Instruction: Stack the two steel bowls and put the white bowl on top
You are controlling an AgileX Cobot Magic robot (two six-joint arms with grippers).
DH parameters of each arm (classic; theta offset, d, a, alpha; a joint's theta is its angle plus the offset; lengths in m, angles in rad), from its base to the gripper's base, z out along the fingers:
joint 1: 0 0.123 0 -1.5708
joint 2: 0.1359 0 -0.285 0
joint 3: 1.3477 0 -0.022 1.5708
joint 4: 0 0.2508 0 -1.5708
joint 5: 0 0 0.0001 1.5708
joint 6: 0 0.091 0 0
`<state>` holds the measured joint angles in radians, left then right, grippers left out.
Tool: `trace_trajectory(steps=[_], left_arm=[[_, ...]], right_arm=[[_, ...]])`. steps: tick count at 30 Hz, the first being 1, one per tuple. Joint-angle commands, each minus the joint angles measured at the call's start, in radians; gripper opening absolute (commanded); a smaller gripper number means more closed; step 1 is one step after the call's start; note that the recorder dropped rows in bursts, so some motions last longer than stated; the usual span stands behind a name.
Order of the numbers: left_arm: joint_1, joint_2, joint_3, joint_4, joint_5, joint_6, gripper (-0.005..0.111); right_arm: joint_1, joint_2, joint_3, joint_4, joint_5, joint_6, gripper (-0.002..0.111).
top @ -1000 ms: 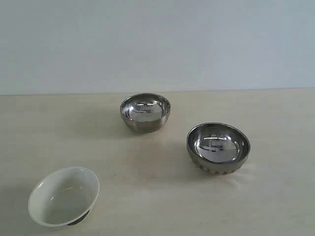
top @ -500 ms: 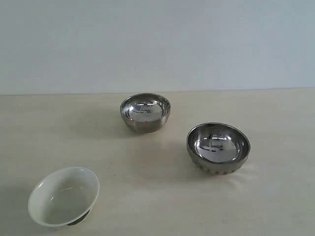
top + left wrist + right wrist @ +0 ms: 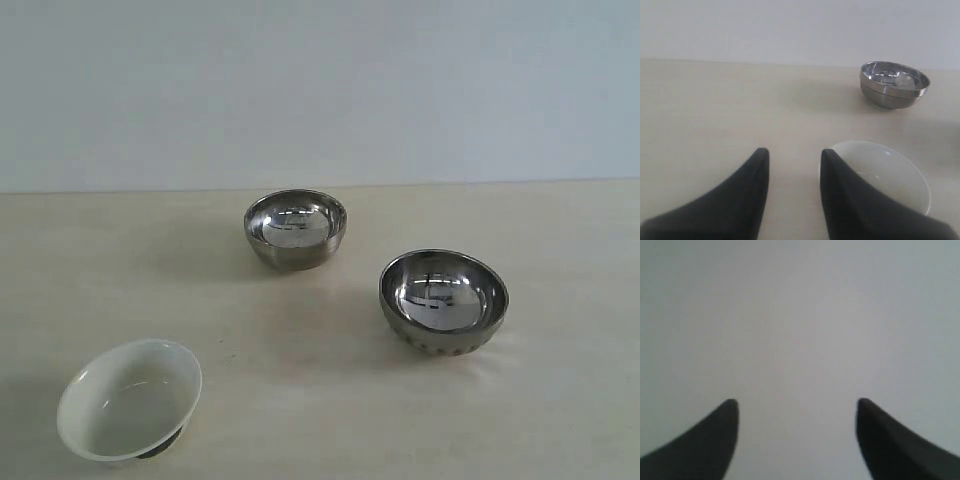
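Three bowls are standing apart from one another on the pale table (image 3: 560, 420) in the exterior view, none stacked. One steel bowl, the centre steel bowl (image 3: 296, 226), is sitting upright just above the middle of the frame, near the line where the table is meeting the plain grey wall (image 3: 320, 90). Its partner, the right steel bowl (image 3: 443, 300), is resting right of centre and lower in the frame, its mirror-like inside facing up. At the lower left corner the white bowl (image 3: 130, 398) is lying well apart from both, with its dark foot showing under its lower-right edge. Neither arm is appearing in this view.

In the left wrist view, the left gripper (image 3: 792, 152) is hovering low over the table with its two dark fingers (image 3: 747, 200) spread and nothing between them. The white bowl (image 3: 885, 175) is sitting just beside one finger, which is partly covering its rim; whether they are touching cannot be told. Beyond it the centre steel bowl (image 3: 894, 84) is standing near the table's far edge.

In the right wrist view, the right gripper (image 3: 796, 402) is pointing at a blank grey surface, its fingers (image 3: 715, 440) parted wide and grasping nothing.
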<state>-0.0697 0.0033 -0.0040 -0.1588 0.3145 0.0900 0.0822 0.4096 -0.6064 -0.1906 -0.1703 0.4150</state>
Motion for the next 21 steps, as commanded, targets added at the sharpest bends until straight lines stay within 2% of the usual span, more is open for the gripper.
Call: trace_trajectory(steps=[1, 4, 8, 13, 21], left_arm=[[0.003, -0.003, 0.004, 0.001, 0.001, 0.005, 0.032], [0.003, -0.003, 0.004, 0.001, 0.001, 0.005, 0.032], [0.003, -0.003, 0.004, 0.001, 0.001, 0.005, 0.032], [0.003, -0.003, 0.004, 0.001, 0.001, 0.005, 0.032], [0.003, -0.003, 0.004, 0.001, 0.001, 0.005, 0.032]], right_arm=[[-0.003, 0.220, -0.146, -0.011, 0.170, 0.029, 0.089], [0.009, 0.335, -0.219, -0.003, 0.243, 0.021, 0.087], [0.170, 0.615, -0.393, -0.003, 0.386, -0.014, 0.084], [0.348, 0.989, -0.579, 0.031, 0.427, -0.007, 0.084], [0.425, 1.335, -0.754, 0.105, 0.443, -0.007, 0.084]])
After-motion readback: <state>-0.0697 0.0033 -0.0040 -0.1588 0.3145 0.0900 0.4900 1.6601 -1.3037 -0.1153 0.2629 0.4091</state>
